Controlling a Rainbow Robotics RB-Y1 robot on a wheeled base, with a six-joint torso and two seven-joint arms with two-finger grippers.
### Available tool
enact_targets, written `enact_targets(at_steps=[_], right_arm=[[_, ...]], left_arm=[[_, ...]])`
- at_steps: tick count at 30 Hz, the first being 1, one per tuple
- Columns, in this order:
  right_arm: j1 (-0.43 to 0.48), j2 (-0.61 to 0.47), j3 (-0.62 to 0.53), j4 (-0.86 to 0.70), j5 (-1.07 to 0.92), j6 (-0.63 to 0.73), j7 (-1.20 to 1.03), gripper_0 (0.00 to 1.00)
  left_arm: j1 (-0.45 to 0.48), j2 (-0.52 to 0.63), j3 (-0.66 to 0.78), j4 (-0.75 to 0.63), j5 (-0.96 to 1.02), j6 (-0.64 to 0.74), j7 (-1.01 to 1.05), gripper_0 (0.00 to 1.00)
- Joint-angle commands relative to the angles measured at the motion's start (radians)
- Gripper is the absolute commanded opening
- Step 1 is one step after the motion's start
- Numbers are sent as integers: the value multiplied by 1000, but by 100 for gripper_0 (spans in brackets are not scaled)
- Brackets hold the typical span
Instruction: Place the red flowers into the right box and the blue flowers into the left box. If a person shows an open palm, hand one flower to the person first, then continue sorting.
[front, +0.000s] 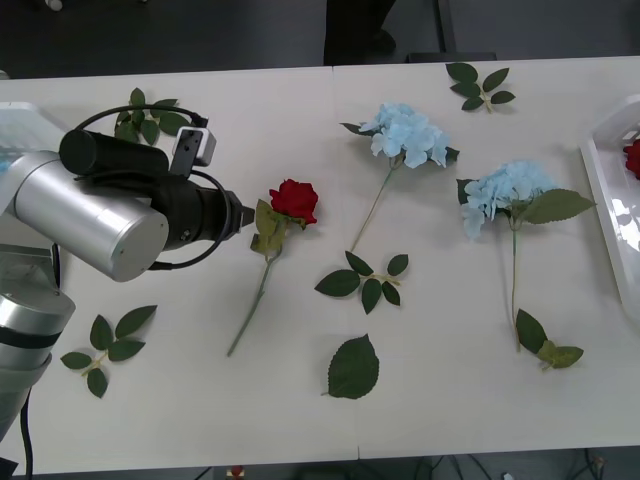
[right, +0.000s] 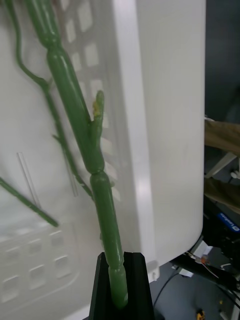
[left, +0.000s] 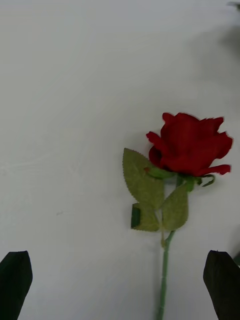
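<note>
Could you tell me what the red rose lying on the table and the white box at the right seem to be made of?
The red rose looks artificial: its petals have a matte, cloth-like surface, and its stem is a smooth, even green, probably plastic. The right box appears to be glossy white moulded plastic, with bright highlights along its raised rim. The left gripper hangs open beside the rose; the right gripper is shut on a similar jointed plastic-looking stem.

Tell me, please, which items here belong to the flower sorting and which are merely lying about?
Job: red rose, two blue hydrangeas, right box, stem in right gripper, open left gripper.
Lying about: loose leaf sprigs, single leaf.
</note>
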Motion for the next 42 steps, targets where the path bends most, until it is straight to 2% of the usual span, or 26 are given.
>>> enact_targets(at_steps=[1,9,16,17,18,20,21,22,26,30,32,36,42], right_arm=[[-30,-17,73,55,-1,-68,25,0],[69,84,87,52,65,-175,9,0],[84,136,85,49,140,-187,10,0],[85,139,87,47,155,-189,13,4],[85,139,87,40,166,-189,13,21],[85,139,85,30,171,-186,16,46],[85,139,87,24,181,-183,21,55],[85,139,85,13,184,-177,25,60],[85,124,69,-63,198,-106,39,69],[85,112,-45,-220,186,80,52,86],[85,113,-106,-295,160,170,59,91],[85,113,-146,-431,52,296,39,94],[95,144,-142,-550,-112,391,-131,100]], left_arm=[[-97,11,-78,91,-44,-28,-68,100],[-180,-25,-167,239,-59,-91,-80,100],[-220,-59,-228,334,-76,-137,-97,100],[-222,-64,-234,343,-77,-140,-102,100],[-222,-70,-237,347,-79,-142,-106,100],[-223,-78,-244,351,-87,-145,-113,100],[-225,-81,-248,351,-90,-145,-114,100],[-225,-84,-254,352,-93,-145,-117,100],[-229,-105,-270,369,-102,-151,-122,100],[-237,-134,-279,426,-117,-188,-128,100],[-242,-145,-279,467,-122,-227,-134,100],[-255,-168,-287,536,-134,-292,-143,100],[-275,-186,-287,598,-142,-326,-149,100]])
